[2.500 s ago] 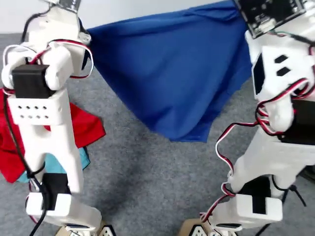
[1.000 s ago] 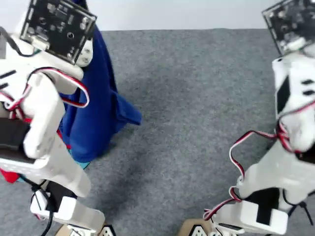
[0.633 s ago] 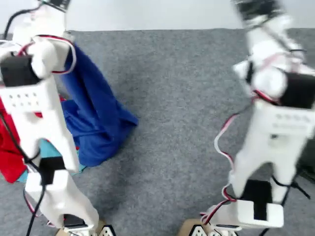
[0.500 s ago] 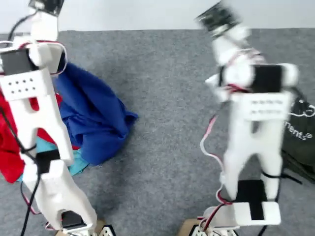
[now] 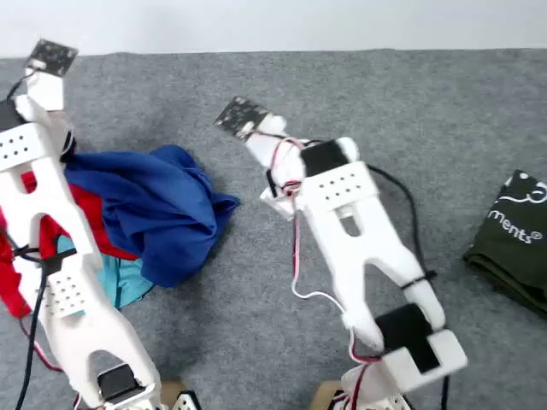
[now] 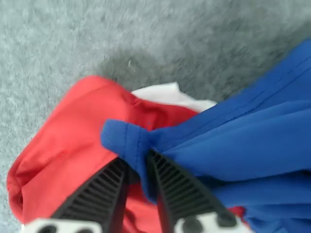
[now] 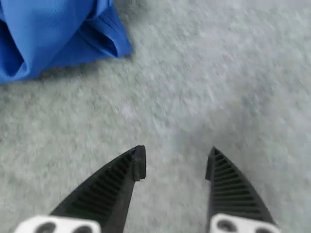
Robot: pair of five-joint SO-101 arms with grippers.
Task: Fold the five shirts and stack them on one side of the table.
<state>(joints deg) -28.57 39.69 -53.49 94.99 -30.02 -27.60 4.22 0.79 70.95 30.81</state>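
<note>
Your left gripper is clamped on a hem corner of the blue shirt, low over the red shirt. The blue shirt lies bunched in a heap at the left side of the mat, draped over the red one and a teal shirt. It is crumpled, not folded. A bit of white cloth peeks out from under the red. Your right gripper has its jaws apart with nothing between them, over bare mat and near the blue shirt's loose edge. A dark shirt sits well apart at the right edge.

Watch for these:
- If you let go here, the blue shirt most likely lands as a wad on the pile, and the stack will lean or slide
- The left jaws sit very close to the red fabric, and I can't tell whether they've nipped it too. Lift and you could drag the red shirt along and pull the pile apart
- A grip on one corner lets the cloth twist as it rises, so spreading it flat gets harder
- Sweep the right gripper in low and its fingers may plough the blue folds instead of catching a single edge
</note>
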